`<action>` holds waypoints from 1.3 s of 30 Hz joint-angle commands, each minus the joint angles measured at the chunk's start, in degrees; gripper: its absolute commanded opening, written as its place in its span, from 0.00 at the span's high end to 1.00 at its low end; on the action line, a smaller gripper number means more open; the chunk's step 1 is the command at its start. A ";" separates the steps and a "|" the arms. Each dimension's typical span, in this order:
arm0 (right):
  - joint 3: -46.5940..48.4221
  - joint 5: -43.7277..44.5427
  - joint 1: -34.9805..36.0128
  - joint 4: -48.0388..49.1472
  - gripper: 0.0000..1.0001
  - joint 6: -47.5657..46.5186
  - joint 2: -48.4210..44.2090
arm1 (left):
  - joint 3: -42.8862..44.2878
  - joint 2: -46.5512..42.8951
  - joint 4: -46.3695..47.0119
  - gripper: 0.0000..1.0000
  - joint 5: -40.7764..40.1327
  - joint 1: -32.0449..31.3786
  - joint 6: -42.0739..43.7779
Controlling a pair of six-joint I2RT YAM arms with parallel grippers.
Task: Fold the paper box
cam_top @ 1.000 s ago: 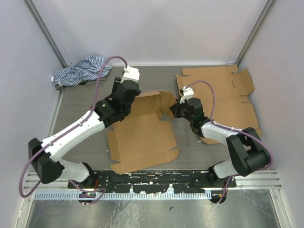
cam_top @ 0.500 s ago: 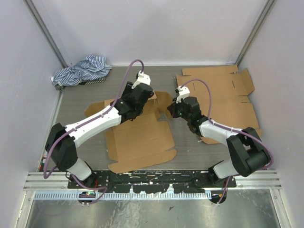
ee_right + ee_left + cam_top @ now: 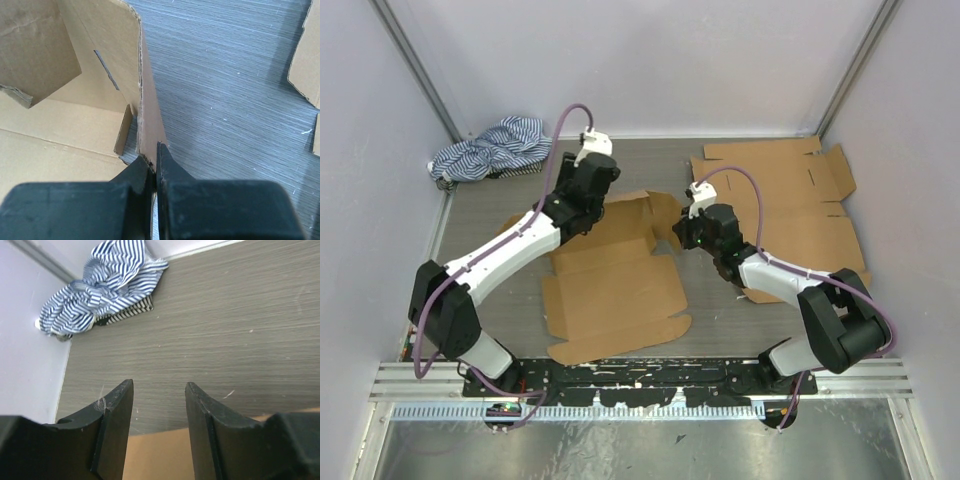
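Observation:
The paper box (image 3: 615, 285) lies mostly flat and open in the middle of the table, its brown panels spread out. My right gripper (image 3: 680, 232) is shut on the box's right flap (image 3: 147, 100) and holds it upright on edge; in the right wrist view the jaws (image 3: 155, 150) pinch its lower corner. My left gripper (image 3: 586, 175) hovers over the box's far left edge, pointing at the back wall. It is open (image 3: 159, 385) with nothing between its fingers; bare table lies ahead and box cardboard (image 3: 155, 460) beneath.
A striped cloth (image 3: 490, 150) is bunched in the far left corner, also in the left wrist view (image 3: 100, 285). More flat cardboard sheets (image 3: 790, 195) lie at the back right. Walls close in the table on three sides.
The left gripper swung right over the box's far panel, then drew back left and away toward the wall. The right gripper kept its hold on the flap, barely moving.

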 commanded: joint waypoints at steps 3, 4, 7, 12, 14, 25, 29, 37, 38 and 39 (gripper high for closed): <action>0.39 0.55 1.11 -0.19 0.99 -1.99 -0.28 | -6.55 -3.02 7.48 0.48 6.50 6.25 -4.13; 0.43 0.77 1.41 -0.12 0.99 -2.11 -0.18 | -6.87 -2.69 7.41 0.48 6.74 6.16 -4.35; 0.69 1.88 2.35 0.17 0.99 -2.38 0.38 | -8.03 -1.28 7.24 0.50 5.44 5.22 -5.03; 1.41 1.89 3.49 0.43 0.99 -2.78 1.61 | -8.37 1.94 7.48 0.50 3.47 4.06 -4.54; 1.96 1.59 3.62 0.04 0.99 -2.83 2.14 | -8.41 3.37 7.47 0.50 2.32 3.66 -4.05; 4.85 -1.39 3.63 -3.59 0.97 -3.51 2.75 | -8.05 7.61 7.25 0.51 -0.56 1.65 -3.07; 5.44 -3.75 3.63 -4.97 0.89 -4.81 2.66 | -7.80 7.69 5.77 0.52 -0.91 0.78 -3.48; 7.71 -7.69 3.63 -8.44 0.64 -7.00 1.57 | -7.51 7.91 4.01 0.53 -3.09 -1.44 -3.42; 8.01 -7.62 3.63 -8.93 0.62 -7.19 1.15 | -7.40 7.96 3.84 0.53 -3.19 -1.48 -3.42; 8.48 -7.31 3.63 -9.53 0.61 -7.37 0.64 | -7.31 8.01 3.75 0.53 -3.18 -1.54 -3.42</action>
